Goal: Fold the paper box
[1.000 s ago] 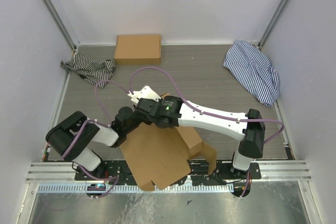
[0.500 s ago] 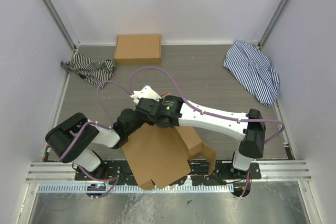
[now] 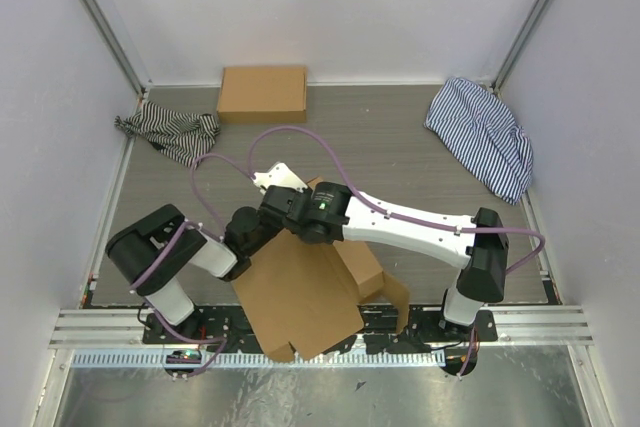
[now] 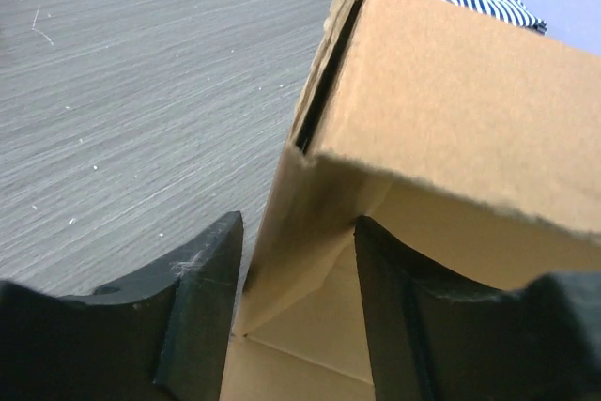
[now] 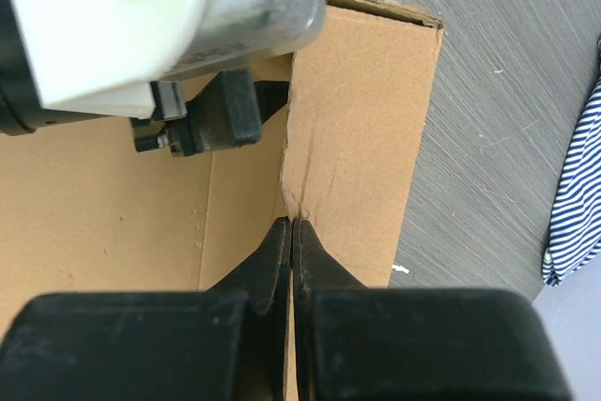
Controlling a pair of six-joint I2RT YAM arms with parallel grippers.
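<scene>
The left arm has shifted since a moment ago: its elbow has swung in from the table's left edge and sits closer to the work. Its wrist is still tucked against the upper left corner of the paper box. The left gripper has let its jaws out. They now stand wide, one black finger on either side of an upright wall of the box, astride it rather than pinching it.

The right arm has hardly moved and still reaches across from the right, over the box. The right gripper stays closed, its fingertips pressed together right at the upper edge of a side panel, well above the floor of the box. From here I can't make out whether any cardboard is caught between them.

The box itself lies where it was, half formed, at the near edge of the table between the two arm bases. One large flap hangs out past the edge.

At the back, a second brown box sits closed against the wall. A black-and-white striped cloth lies just left of it, and a blue striped cloth is at the far right. None of these has moved.
</scene>
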